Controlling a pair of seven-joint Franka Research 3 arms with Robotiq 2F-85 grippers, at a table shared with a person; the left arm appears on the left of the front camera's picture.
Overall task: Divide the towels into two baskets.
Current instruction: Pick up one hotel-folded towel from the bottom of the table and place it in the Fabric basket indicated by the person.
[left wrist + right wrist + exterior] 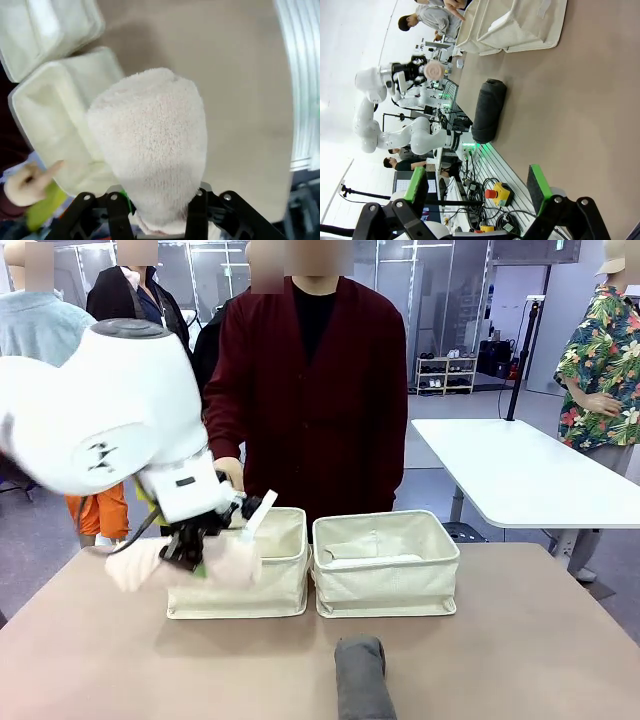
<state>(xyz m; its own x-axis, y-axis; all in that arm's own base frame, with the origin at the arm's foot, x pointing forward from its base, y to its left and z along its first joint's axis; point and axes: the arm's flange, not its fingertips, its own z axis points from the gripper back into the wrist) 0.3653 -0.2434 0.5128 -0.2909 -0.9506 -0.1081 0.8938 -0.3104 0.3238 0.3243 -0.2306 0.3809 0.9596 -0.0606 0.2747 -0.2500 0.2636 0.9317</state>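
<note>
Where left gripper (192, 548) clamps, towel (150, 140) protrudes.

No readable text, labels, brands, numbers or signs in any view.

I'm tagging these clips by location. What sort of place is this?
Probably a robotics lab: a white robot arm at the table, an emergency-stop button among cables, a shelf rack behind.

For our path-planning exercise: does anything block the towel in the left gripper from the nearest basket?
Nothing visible lies between the towel and the left basket, whose top is open; a person's hand is by its far rim.
</note>
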